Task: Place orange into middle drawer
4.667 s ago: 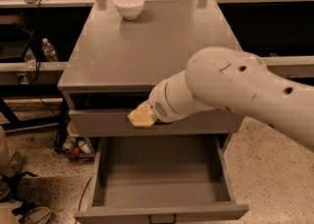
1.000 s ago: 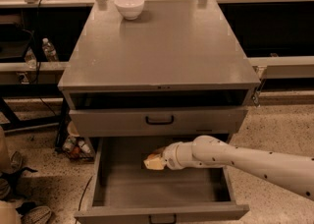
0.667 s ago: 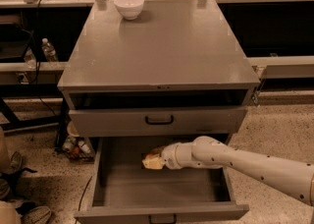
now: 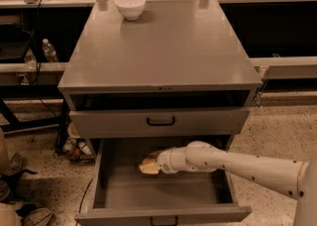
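White rounded arm (image 4: 247, 168), dark dots; claw (image 4: 150, 163) inside drawer (image 4: 163, 191)

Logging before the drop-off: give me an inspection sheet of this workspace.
Surface: grey cabinet top, white bowl at its back left.
Job's things: orange at the gripper's tip, inside the open middle drawer.
Clutter: small items on the floor beside the cabinet's left.
Gripper: gripper inside the middle drawer, reaching in from the right.
Cables: dark cable hanging at left.
Surroundings: water bottle on the left shelf; upper drawer shut.
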You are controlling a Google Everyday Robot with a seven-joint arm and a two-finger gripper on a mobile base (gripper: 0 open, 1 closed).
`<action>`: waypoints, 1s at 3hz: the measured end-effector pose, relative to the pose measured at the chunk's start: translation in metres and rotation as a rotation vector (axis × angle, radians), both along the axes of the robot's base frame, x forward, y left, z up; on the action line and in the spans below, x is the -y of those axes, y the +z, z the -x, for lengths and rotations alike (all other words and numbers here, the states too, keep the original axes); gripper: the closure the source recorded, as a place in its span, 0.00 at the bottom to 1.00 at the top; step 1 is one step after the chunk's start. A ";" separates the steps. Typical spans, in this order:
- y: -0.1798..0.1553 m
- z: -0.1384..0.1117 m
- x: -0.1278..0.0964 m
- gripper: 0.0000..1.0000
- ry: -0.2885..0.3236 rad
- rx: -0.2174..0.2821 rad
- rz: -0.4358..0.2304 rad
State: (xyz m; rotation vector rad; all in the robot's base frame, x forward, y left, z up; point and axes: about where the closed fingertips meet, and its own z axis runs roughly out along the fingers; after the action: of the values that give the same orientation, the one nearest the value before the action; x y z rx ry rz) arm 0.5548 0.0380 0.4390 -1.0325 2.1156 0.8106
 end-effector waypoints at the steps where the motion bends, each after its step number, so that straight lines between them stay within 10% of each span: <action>1: -0.014 -0.002 -0.005 1.00 -0.024 0.027 0.016; 3: -0.025 0.002 0.000 0.60 -0.076 0.034 0.000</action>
State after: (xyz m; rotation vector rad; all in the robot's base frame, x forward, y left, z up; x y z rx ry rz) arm 0.5525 0.0378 0.4143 -0.9535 2.1126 0.7517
